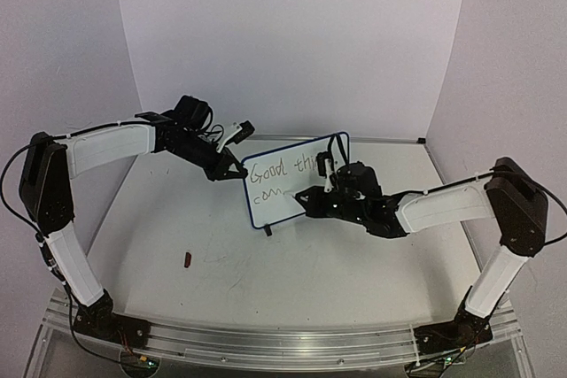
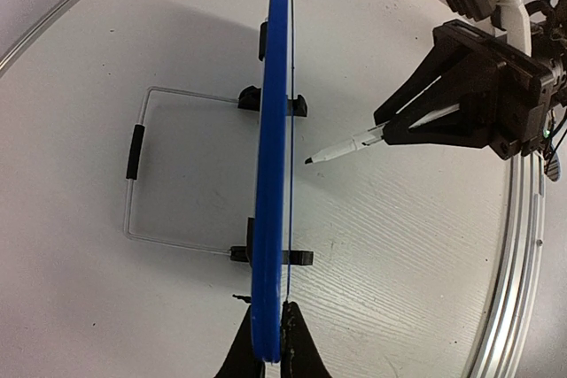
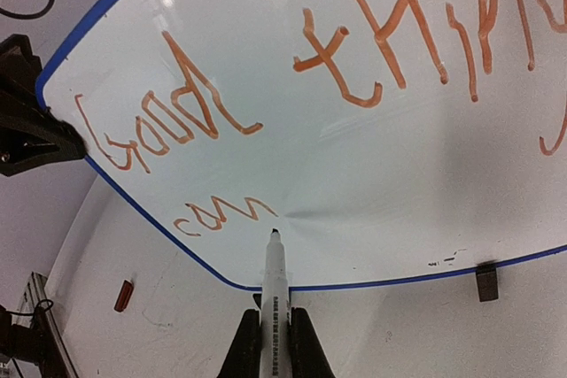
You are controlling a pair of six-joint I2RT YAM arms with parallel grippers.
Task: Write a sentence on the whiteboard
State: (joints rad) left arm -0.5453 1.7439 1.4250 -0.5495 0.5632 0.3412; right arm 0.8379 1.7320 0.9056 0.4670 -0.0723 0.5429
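The whiteboard [image 1: 270,188] stands upright on its feet at mid-table, seen edge-on in the left wrist view [image 2: 273,130]. The sentence [image 3: 381,37] reads "Good thing" on the top line and "com" [image 3: 221,214] below, in orange-brown strokes. My left gripper [image 1: 237,168] is shut on the board's left edge, also in its wrist view [image 2: 268,344]. My right gripper [image 1: 307,196] is shut on a white marker [image 3: 273,294]. The marker's tip sits just right of "com", a small gap off the board face, as the left wrist view [image 2: 341,146] shows.
A small red-brown cap [image 1: 188,260] lies on the table at front left, also in the right wrist view [image 3: 124,295]. A wire stand [image 2: 135,152] props the board from behind. An aluminium rail [image 1: 266,340] runs along the near edge. Walls close in on three sides.
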